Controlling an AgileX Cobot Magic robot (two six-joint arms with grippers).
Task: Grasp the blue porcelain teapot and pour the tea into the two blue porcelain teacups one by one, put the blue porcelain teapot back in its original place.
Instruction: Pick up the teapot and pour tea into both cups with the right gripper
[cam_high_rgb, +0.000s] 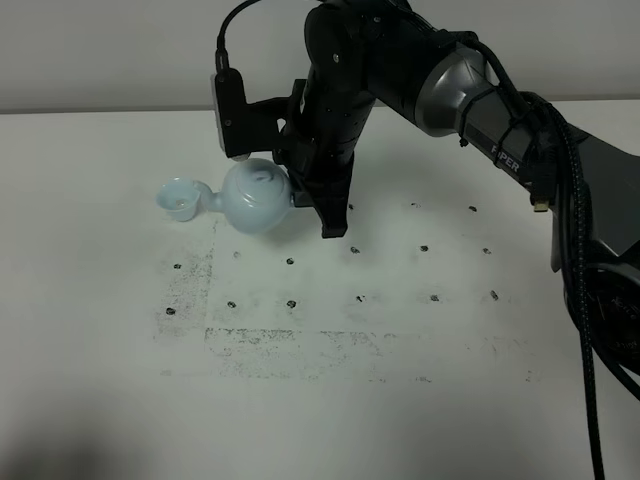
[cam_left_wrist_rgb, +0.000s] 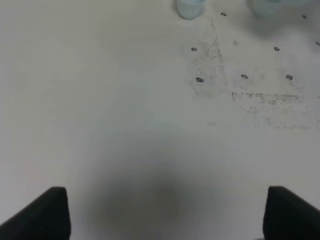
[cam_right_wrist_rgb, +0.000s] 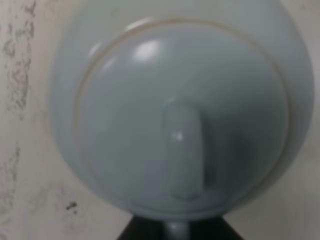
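Left gripper (cam_left_wrist_rgb: 170, 220): fingers are seen spread wide, nothing between. A small pale blue handleless porcelain teacup (cam_high_rgb: 180, 198) is stood on the white table (cam_high_rgb: 400, 400). At its 3 o'clock, the round pale blue glazed teapot (cam_high_rgb: 255, 197) is held tilted, spout at the cup's rim. Right gripper (cam_high_rgb: 300, 195): pinched onto the teapot's handle.

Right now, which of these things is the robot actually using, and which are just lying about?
Part of the job:
- blue porcelain teapot, tilted, held in the jaws of the right arm
- one blue teacup at the teapot's spout; a second cup is not in view

Just there:
- white table
- dark marks on the tabletop
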